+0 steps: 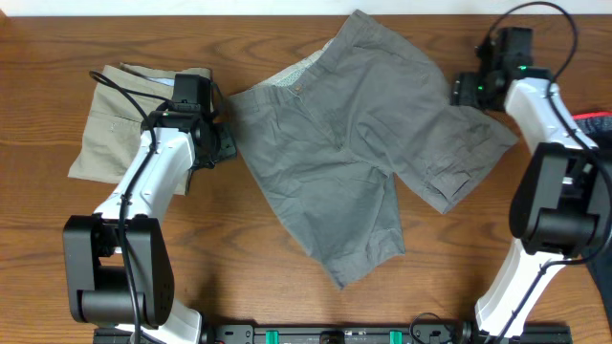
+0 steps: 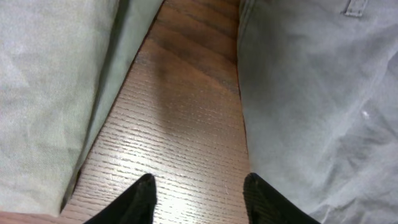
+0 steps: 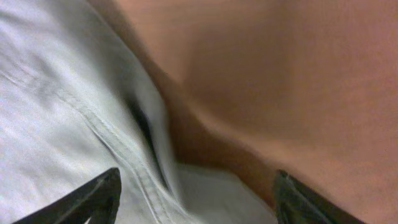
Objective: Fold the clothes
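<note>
The grey shorts lie spread flat and wrinkled on the table's middle, waistband at the upper left, its pale patterned lining showing. My left gripper is open, low over bare wood between the beige shorts and the grey waistband corner; in the left wrist view the grey cloth lies below its right finger. My right gripper is open at the right leg's outer edge; in the right wrist view its fingers straddle a seamed grey hem.
Folded beige shorts lie at the table's left, also in the left wrist view. A dark red-and-blue object sits at the right edge. Wooden table around.
</note>
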`<state>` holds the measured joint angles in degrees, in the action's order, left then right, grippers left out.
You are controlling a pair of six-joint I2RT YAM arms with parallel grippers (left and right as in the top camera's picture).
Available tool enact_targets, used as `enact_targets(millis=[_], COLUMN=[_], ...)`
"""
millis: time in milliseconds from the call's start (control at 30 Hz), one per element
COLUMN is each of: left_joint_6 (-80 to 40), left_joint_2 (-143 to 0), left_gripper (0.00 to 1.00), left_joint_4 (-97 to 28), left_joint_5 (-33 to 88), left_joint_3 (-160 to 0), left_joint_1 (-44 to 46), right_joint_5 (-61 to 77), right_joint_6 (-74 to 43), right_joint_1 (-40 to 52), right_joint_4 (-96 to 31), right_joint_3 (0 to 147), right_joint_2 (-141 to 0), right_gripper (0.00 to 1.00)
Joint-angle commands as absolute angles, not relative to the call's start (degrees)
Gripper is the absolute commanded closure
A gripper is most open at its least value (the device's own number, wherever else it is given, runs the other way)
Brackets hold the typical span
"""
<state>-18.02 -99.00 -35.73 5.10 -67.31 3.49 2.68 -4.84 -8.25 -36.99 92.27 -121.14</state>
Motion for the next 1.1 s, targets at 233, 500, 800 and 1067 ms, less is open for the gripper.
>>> enact_targets(millis=[233, 500, 800, 1067], left_joint_6=[-17.93, -17.93, -17.93, -17.93], left_joint_2=[-98.78, -98.8, -98.8, -98.8], left_gripper=[0.45, 0.43, 0.43, 0.43], left_joint_4=[-35.53, -35.51, -35.53, -35.48], left_joint_5=[4.01, 4.03, 4.05, 5.85], left_joint_3=[-67.64, -67.64, -67.64, -67.64], left_joint_1=[3.29, 3.29, 3.29, 3.29], right_joint_5=[13.67, 22.04, 26.57, 21.43], right_joint_6=[-13.69, -11.4, -13.39, -11.92], right_joint_1=[-20.05, -20.53, -20.36, -23.16], right_joint_4=[-60.14, -52.4, -48.58, -53.39], right_joint_3=[90.59, 82.65, 79.55, 79.59], right_joint_2=[-120.99, -120.99, -120.88, -117.4], right_gripper=[0.4, 0.39, 0.48, 0.44])
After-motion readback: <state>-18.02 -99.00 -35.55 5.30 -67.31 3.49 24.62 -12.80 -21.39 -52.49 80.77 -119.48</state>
